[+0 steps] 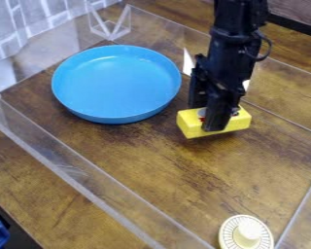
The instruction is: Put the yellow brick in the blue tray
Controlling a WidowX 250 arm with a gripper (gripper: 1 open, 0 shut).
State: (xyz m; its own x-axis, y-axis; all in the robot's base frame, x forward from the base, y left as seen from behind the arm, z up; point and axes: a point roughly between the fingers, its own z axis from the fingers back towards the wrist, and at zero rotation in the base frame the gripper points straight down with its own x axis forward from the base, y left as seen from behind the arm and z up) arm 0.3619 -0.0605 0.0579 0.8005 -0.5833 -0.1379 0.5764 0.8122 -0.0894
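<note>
The yellow brick (194,124) is held just above the wooden table, to the right of the blue tray (117,83). Its top is mostly covered by my black gripper (216,121), which points straight down and is shut on the yellow brick. The brick's underside looks close to the table. The round blue tray is shallow, has nothing in it, and its rim lies a short way left of the brick.
A round cream disc (248,233) sits at the table's near right edge. A clear plastic wall (67,146) runs along the left and front of the table. A clear glassy object (109,17) stands at the back left.
</note>
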